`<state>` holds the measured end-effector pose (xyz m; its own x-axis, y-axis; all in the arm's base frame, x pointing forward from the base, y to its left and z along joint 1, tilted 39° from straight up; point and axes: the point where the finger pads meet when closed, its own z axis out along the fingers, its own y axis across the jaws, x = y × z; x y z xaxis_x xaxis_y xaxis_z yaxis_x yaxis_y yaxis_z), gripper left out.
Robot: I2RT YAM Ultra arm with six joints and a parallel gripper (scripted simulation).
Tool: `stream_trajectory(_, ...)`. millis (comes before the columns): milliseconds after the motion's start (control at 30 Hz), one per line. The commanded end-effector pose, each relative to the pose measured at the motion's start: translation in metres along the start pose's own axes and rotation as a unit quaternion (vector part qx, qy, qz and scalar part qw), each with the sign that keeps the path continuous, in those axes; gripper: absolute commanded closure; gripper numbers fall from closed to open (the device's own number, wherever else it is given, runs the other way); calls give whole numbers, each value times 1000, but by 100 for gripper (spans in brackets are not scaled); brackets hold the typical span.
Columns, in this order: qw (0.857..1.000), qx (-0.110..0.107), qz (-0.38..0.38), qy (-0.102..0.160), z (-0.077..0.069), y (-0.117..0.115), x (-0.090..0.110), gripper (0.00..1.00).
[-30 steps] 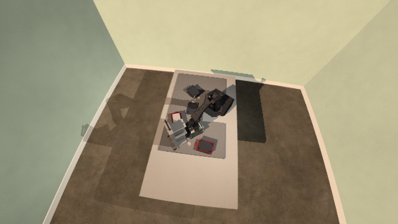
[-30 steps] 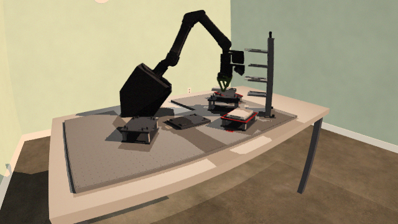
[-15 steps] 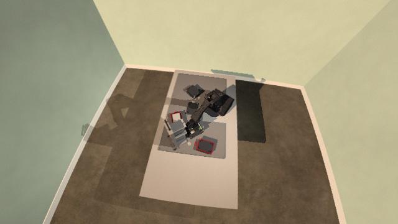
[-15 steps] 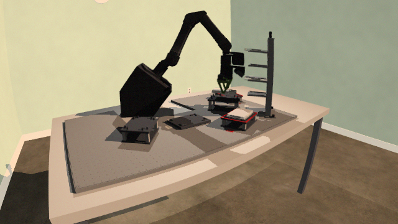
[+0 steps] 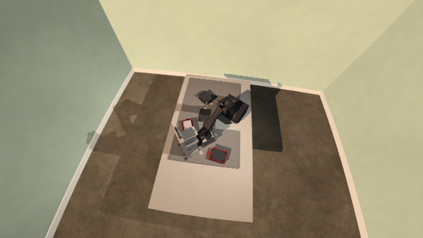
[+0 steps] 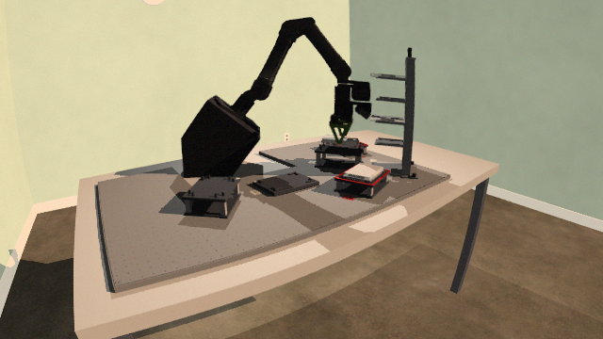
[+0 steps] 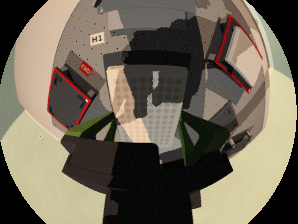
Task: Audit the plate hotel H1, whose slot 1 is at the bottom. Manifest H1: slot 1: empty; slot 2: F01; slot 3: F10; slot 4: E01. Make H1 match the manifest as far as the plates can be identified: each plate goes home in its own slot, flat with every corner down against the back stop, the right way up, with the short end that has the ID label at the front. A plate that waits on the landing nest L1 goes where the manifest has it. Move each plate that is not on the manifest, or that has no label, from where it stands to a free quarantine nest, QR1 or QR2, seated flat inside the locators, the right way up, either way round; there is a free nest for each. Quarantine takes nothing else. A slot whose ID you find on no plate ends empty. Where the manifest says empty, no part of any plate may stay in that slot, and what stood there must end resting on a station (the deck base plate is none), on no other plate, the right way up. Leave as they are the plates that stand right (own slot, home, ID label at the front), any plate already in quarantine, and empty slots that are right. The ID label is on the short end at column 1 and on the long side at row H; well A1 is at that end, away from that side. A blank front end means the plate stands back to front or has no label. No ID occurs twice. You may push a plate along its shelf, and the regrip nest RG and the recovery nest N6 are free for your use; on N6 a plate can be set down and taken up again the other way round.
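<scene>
My gripper (image 6: 339, 139) (image 7: 147, 113) has its green fingers on the two sides of a pale plate (image 7: 162, 122) and is shut on it. The plate is flat, wells up, at the top of a dark raised nest (image 6: 325, 152) in front of the hotel; I cannot tell whether it is fully seated. No ID label is readable on it. The hotel H1 (image 5: 188, 143) (image 6: 410, 113) has several shelves; plates and labels on them cannot be made out. One red-edged quarantine nest (image 5: 225, 157) (image 7: 50, 100) is empty. The other (image 6: 340, 179) (image 7: 223, 40) bears a white plate (image 5: 187, 124) (image 6: 364, 172) (image 7: 242, 55).
A low dark station (image 5: 205, 114) (image 6: 285, 183) and a raised dark nest (image 5: 206, 96) (image 6: 212, 189), both bare, are on the robot base's side of the plate-bearing red nest. The hotel's H1 tag (image 7: 97, 38) shows on the deck. The hotel's upright post stands behind its shelves, close to my wrist.
</scene>
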<state>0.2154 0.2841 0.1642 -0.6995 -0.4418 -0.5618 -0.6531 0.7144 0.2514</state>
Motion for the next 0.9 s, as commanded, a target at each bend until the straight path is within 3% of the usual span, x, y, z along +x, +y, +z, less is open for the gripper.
stream_trajectory(0,1000,2,1,-6,4,-1,2,14)
stream_trajectory(233,1000,3,1,-6,8,-1,-1,14)
stream_trajectory(267,1000,-1,-1,-20,0,1,-5,14)
stream_trajectory(400,1000,3,1,1,15,-1,4,14)
stream_trajectory(700,1000,0,-1,-11,15,2,-4,14)
stream_trajectory(867,1000,4,1,-2,22,-2,1,14)
